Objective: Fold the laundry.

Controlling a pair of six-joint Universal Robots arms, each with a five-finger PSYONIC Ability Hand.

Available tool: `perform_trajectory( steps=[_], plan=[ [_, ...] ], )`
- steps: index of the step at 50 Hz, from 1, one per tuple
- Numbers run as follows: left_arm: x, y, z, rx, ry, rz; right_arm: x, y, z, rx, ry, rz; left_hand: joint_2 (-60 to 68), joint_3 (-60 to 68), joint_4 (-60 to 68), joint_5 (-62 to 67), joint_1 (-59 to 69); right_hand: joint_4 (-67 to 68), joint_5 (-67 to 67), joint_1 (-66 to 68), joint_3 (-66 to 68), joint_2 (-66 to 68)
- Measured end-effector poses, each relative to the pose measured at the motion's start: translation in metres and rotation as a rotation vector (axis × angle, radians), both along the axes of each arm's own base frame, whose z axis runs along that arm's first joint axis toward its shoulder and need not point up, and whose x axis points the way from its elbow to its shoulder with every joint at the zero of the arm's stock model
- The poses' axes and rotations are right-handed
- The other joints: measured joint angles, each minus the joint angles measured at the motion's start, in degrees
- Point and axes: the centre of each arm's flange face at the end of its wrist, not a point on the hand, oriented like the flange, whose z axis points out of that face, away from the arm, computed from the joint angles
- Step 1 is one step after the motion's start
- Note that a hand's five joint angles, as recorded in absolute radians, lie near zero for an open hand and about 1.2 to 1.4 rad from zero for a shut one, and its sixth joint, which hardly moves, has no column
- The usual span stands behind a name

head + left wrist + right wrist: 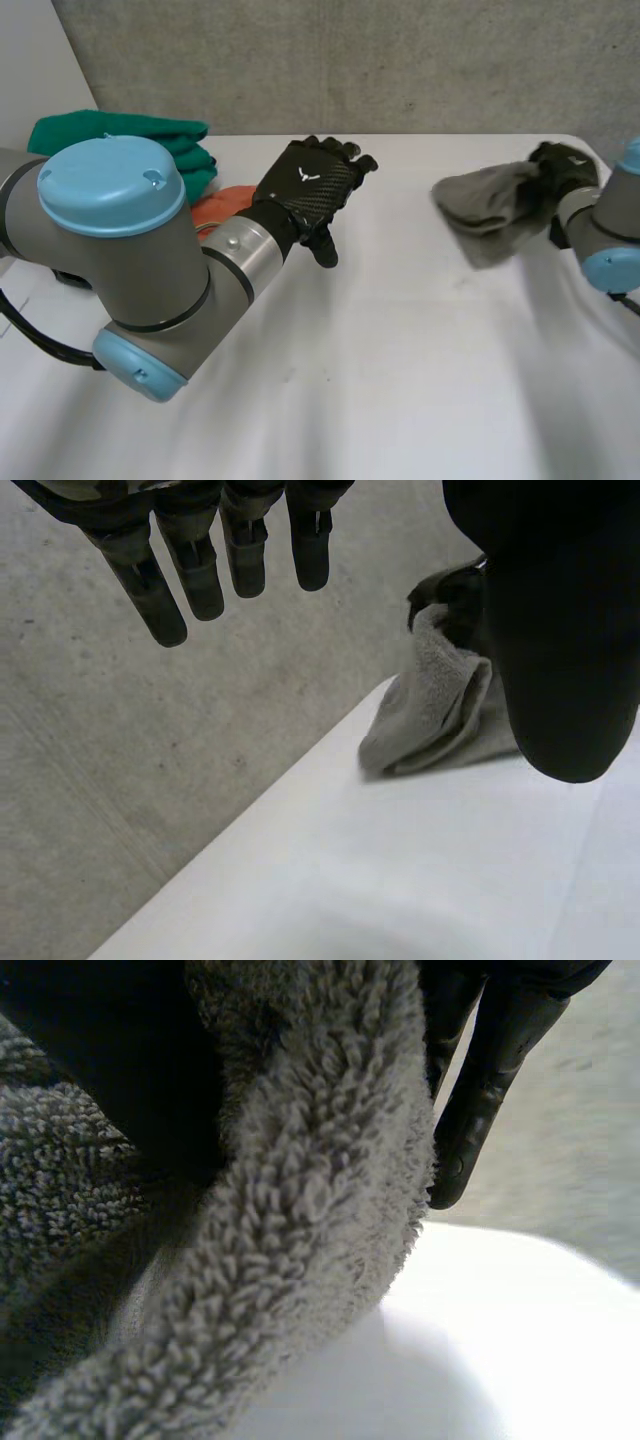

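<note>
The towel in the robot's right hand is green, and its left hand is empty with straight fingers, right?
Not quite. The towel in the right hand is grey, not green, as the head view shows; the green cloth lies piled by the left arm. The left hand is indeed empty with straight fingers.

Soft, even light on a bright bench, with diffuse shadows.
The white bench (400, 380) is bright all over and close to washing out in the left wrist view, and the grey wall (350, 60) behind it is evenly lit. The grey towel (490, 205) throws only a faint, soft-edged shadow on the bench beneath it, also seen under its pile in the right wrist view. The black left hand (150, 590) and right hand (480, 1110) show as dark shapes with little surface detail. A dull sheen runs along one right-hand finger.
</note>
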Motion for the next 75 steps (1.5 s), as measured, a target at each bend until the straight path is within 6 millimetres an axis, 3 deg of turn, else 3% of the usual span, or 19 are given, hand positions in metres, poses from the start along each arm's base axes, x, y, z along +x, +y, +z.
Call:
perform_trajectory(
  steps=[5, 14, 27, 32, 33, 37, 43, 49, 51, 53, 57, 60, 62, 65, 66, 71, 72, 74, 75],
  plan=[
    [-0.004, -0.005, -0.001, -0.012, 0.009, 0.000, -0.032, -0.031, -0.002, -0.061, 0.044, -0.099, 0.0, 0.0, 0.0, 0.0, 0.0, 0.0, 0.0, 0.0, 0.0, 0.0],
    [-0.010, -0.012, -0.016, 0.004, -0.005, 0.000, -0.071, -0.061, -0.007, -0.139, 0.139, -0.196, 0.0, 0.0, 0.0, 0.0, 0.0, 0.0, 0.0, 0.0, 0.0, 0.0],
    [-0.014, -0.013, -0.028, 0.023, -0.020, -0.004, -0.121, -0.073, -0.012, -0.144, 0.221, -0.231, 0.0, 0.0, 0.0, 0.0, 0.0, 0.0, 0.0, 0.0, 0.0, 0.0],
    [-0.015, -0.012, -0.025, 0.019, -0.016, -0.008, -0.126, -0.072, -0.015, -0.121, 0.253, -0.210, 0.0, 0.0, 0.0, 0.0, 0.0, 0.0, 0.0, 0.0, 0.6, 0.0],
    [-0.015, -0.011, -0.025, 0.018, -0.015, -0.009, -0.126, -0.070, -0.018, -0.102, 0.292, -0.201, 0.0, 0.0, 0.0, 0.0, 0.0, -29.6, -28.8, -30.0, -30.0, -31.4],
    [-0.015, -0.009, -0.023, 0.017, -0.013, -0.011, -0.128, -0.066, -0.026, -0.063, 0.406, -0.225, 0.0, 0.0, 0.0, 0.0, 0.0, -52.7, -49.3, -42.5, -50.7, -52.6],
    [-0.013, -0.005, -0.017, 0.011, -0.007, -0.013, -0.142, -0.061, -0.024, -0.027, 0.584, -0.328, 0.0, 0.0, 0.0, 0.0, 0.0, -54.6, -51.0, -42.9, -53.2, -54.7],
    [-0.009, -0.001, -0.003, -0.007, 0.012, -0.011, -0.156, -0.053, 0.015, -0.090, 0.680, -0.436, 0.0, 0.0, 0.0, 0.0, 0.0, -54.6, -51.2, -42.9, -53.2, -54.7],
    [-0.008, 0.000, 0.000, -0.013, 0.018, -0.011, -0.155, -0.050, 0.027, -0.123, 0.682, -0.443, 0.0, 0.0, 0.0, 0.0, 0.0, -54.6, -51.2, -42.9, -53.2, -54.7],
    [-0.006, 0.001, 0.008, -0.025, 0.028, -0.009, -0.149, -0.039, 0.063, -0.241, 0.682, -0.447, 0.0, 0.0, 0.0, 0.0, 0.0, -54.6, -51.2, -42.9, -53.2, -54.7],
    [-0.003, 0.003, 0.018, -0.044, 0.043, 0.000, -0.134, -0.022, 0.095, -0.365, 0.674, -0.411, 0.0, 0.0, 0.0, 0.0, 0.0, -54.6, -51.2, -42.9, -53.2, -54.7],
    [0.002, 0.002, 0.027, -0.063, 0.058, 0.021, -0.115, -0.007, 0.110, -0.440, 0.668, -0.357, 0.0, 0.0, 0.0, 0.0, 0.0, -54.6, -51.2, -42.9, -53.2, -54.7],
    [0.009, 0.000, 0.039, -0.086, 0.076, 0.059, -0.086, 0.015, 0.121, -0.516, 0.659, -0.263, 0.0, 0.0, 0.0, 0.0, 0.0, -54.6, -51.2, -42.9, -53.2, -54.7],
    [0.019, -0.009, 0.048, -0.108, 0.088, 0.113, -0.068, 0.027, 0.120, -0.530, 0.655, -0.200, 0.0, 0.0, 0.0, 0.0, 0.0, -54.6, -51.2, -42.9, -53.2, -54.7],
    [0.029, -0.019, 0.054, -0.127, 0.097, 0.165, -0.036, 0.054, 0.111, -0.532, 0.647, -0.072, 0.0, 0.0, 0.0, 0.0, 0.0, -54.6, -51.2, -42.9, -53.2, -54.7],
    [0.067, -0.059, 0.067, -0.189, 0.092, 0.335, 0.004, 0.103, 0.094, -0.499, 0.642, 0.128, 0.0, 0.0, 0.0, 0.0, 0.0, -54.6, -51.3, -42.9, -53.2, -54.7],
    [0.090, -0.082, 0.070, -0.227, 0.066, 0.424, 0.016, 0.127, 0.087, -0.470, 0.644, 0.218, 0.0, 0.0, 0.0, 0.0, 0.0, -54.6, -51.4, -42.9, -53.2, -54.7],
    [0.097, -0.089, 0.070, -0.239, 0.051, 0.452, 0.019, 0.133, 0.084, -0.457, 0.645, 0.241, 0.0, 0.0, 0.0, 0.0, 0.0, -54.6, -51.4, -42.9, -53.2, -54.7],
    [0.122, -0.117, 0.064, -0.280, -0.020, 0.539, 0.027, 0.158, 0.073, -0.390, 0.651, 0.340, 0.0, 0.0, 0.0, 0.0, 0.0, -54.6, -51.5, -42.9, -53.2, -54.7]
  ],
)
